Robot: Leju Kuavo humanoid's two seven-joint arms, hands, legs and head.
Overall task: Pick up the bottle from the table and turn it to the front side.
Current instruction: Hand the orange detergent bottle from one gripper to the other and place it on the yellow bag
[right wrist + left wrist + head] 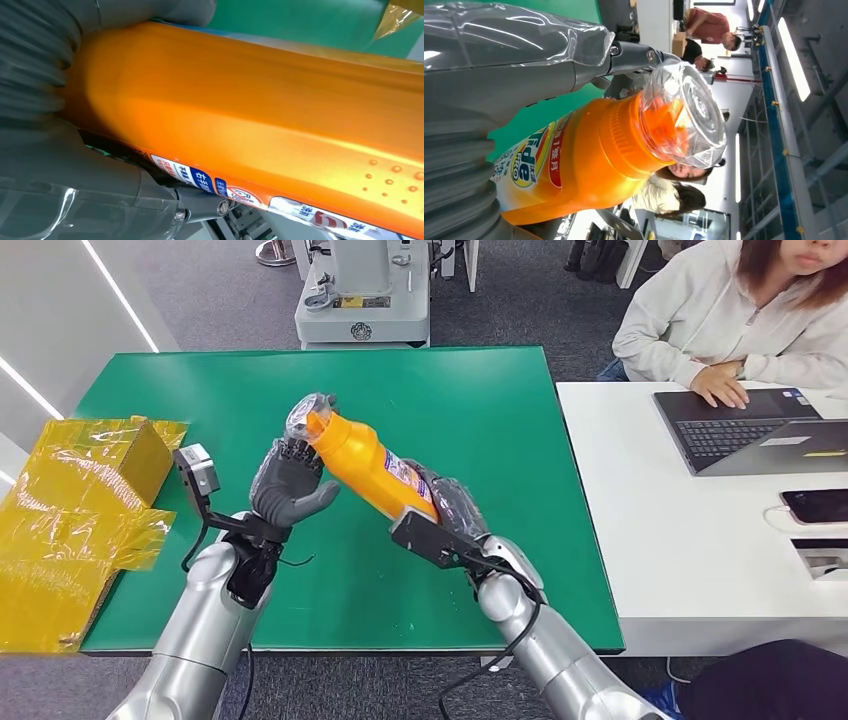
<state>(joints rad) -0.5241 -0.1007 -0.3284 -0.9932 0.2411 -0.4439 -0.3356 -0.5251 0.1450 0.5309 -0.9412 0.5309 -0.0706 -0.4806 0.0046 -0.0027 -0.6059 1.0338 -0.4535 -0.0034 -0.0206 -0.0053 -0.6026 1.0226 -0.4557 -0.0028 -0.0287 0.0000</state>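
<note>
Aloft, bottle base hidden in right robot hand grip; left robot hand spread beside neck

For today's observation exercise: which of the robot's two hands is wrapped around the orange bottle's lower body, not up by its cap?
The right hand grips the bottle around its labelled lower body; the left hand is up at the clear cap end.

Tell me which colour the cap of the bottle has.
The cap is clear and colourless over the orange bottle; the left wrist view shows it best.
</note>
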